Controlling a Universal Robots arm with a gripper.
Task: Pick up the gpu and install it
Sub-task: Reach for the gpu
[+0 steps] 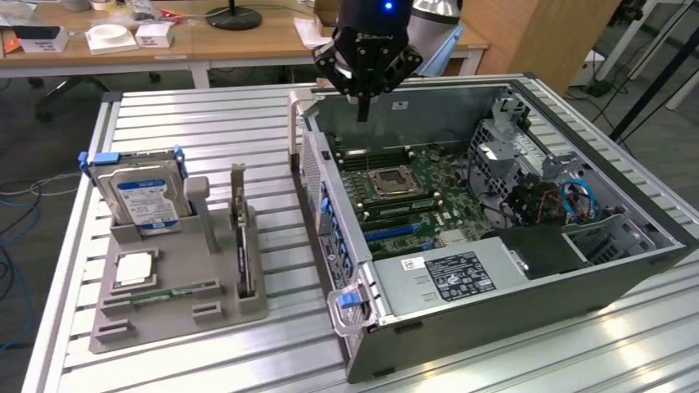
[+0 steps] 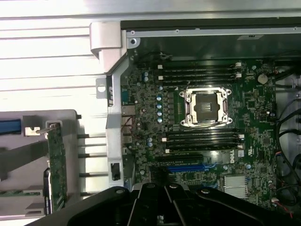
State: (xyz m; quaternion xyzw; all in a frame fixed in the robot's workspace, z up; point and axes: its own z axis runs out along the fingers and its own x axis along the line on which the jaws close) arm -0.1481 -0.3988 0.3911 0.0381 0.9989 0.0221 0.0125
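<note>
Slats of pale aluminium run across the table (image 1: 196, 115), catching glare at the near corner on the exterior view's right. On the exterior view's left side of it sits a grey moulded holder (image 1: 164, 315). The gpu (image 1: 242, 233) stands on edge in a slot of that holder, just beside the blue-labelled hard drive (image 1: 142, 196) propped upright in its own slot. An open computer case (image 1: 525, 311) lies on its side on the exterior view's right, its green motherboard (image 1: 404, 188) facing up. The gripper (image 1: 361, 113) hangs over the far end of the case, well apart from the gpu, its black fingers pressed together with nothing between them. Behind the table stand wooden desks (image 1: 131, 51) carrying white boxes (image 1: 110, 37) and a round black lamp base (image 1: 234, 16). Loose cables (image 1: 16, 205) trail over the grey floor at the exterior view's left.
</note>
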